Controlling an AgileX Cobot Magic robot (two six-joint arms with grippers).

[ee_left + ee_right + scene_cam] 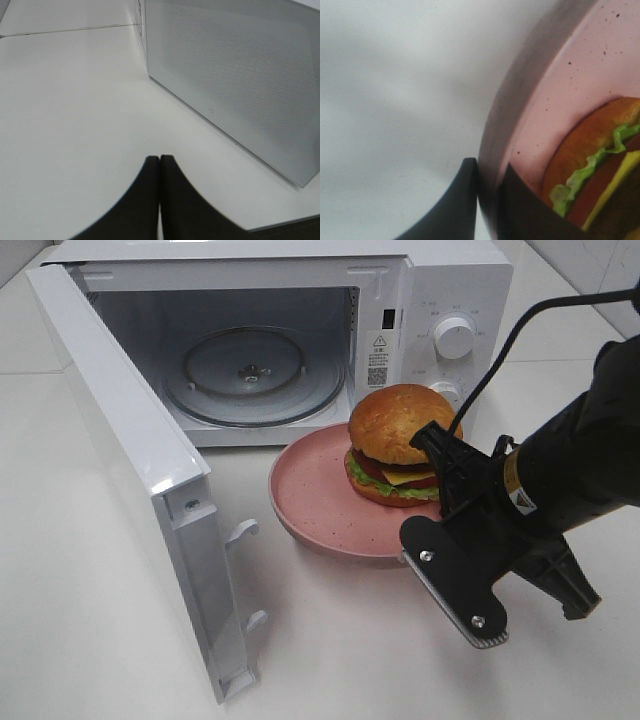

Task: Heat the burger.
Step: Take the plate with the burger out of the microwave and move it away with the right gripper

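Note:
The burger (400, 440), with golden-brown bun, lettuce, cheese and red-brown filling, sits on the right half of a pink speckled plate (310, 500) held up off the table just in front of the open microwave (440, 280). My right gripper (415, 525) reaches in from the right and is shut on the plate's near rim. In the right wrist view the gripper (490, 175) has one finger on each side of the plate rim (520, 85), with the burger (590, 150) just inside. My left gripper (159, 159) is shut and empty, low over the table; the exterior view does not show it.
The microwave door (130, 440) swings out to the left front, and its outer face (240, 75) stands close to my left gripper. A glass turntable (250, 370) lies inside the cavity. The right arm's cable (500, 350) hangs in front of the control knobs.

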